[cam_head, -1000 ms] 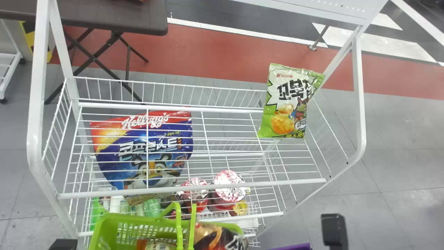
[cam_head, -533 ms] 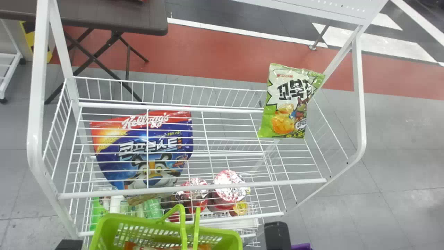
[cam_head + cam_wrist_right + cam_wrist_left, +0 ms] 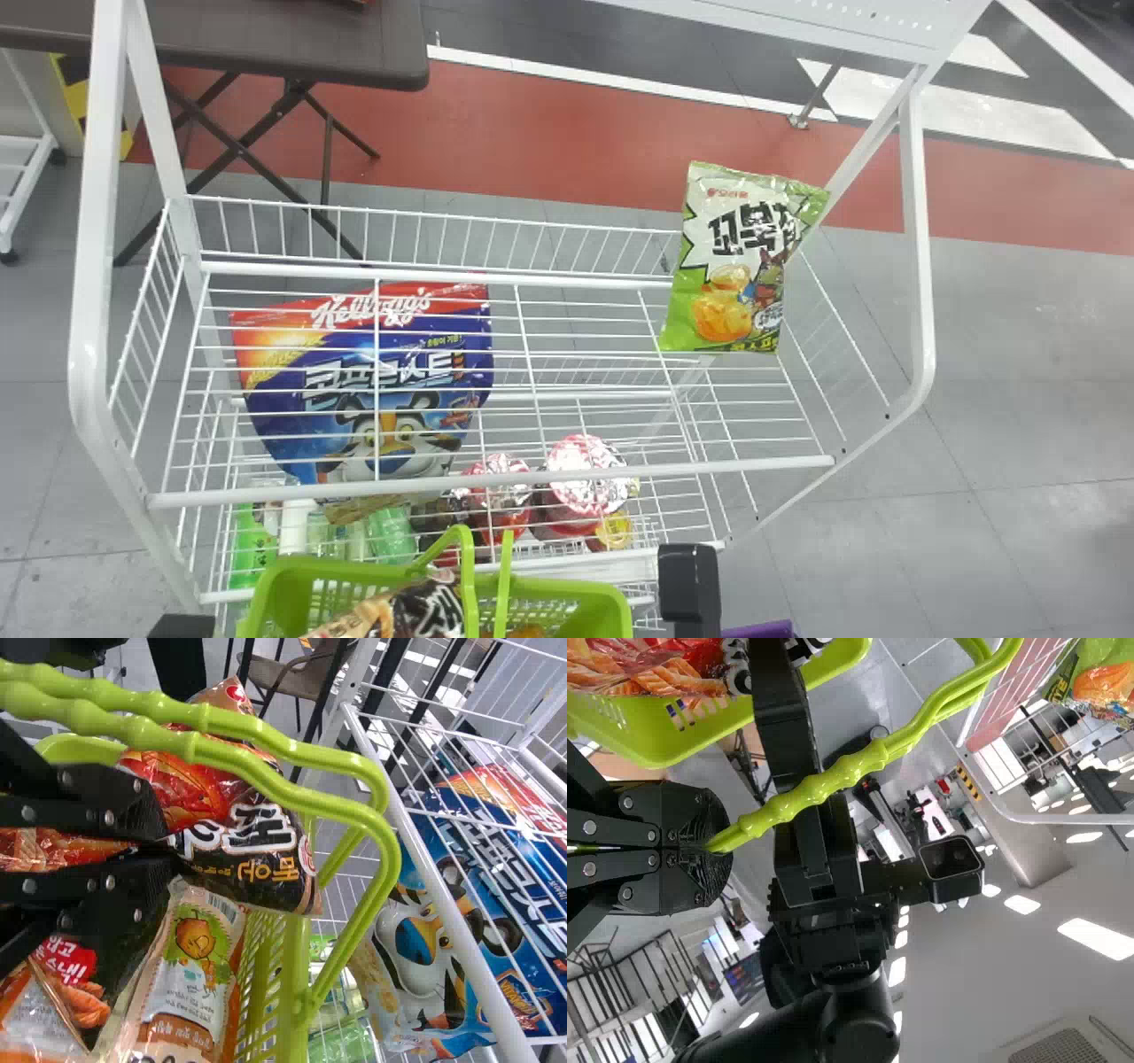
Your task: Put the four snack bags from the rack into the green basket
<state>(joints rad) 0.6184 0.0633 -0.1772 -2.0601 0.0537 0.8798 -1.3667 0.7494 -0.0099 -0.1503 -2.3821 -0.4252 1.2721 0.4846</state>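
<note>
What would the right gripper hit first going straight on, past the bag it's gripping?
Probably the green basket handle, then the white rack rail; depth is unclear, so it could miss the handle.

So there's a dark table (image 3: 292, 53) in the back left, crossed legs and all, two shiny-topped tubs (image 3: 586, 499) down low, and some purple thing (image 3: 762, 631) at the bottom edge.

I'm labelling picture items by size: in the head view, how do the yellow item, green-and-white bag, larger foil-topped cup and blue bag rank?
Largest to smallest, as they look:
1. Blue bag
2. Green-and-white bag
3. Larger foil-topped cup
4. Yellow item
</note>
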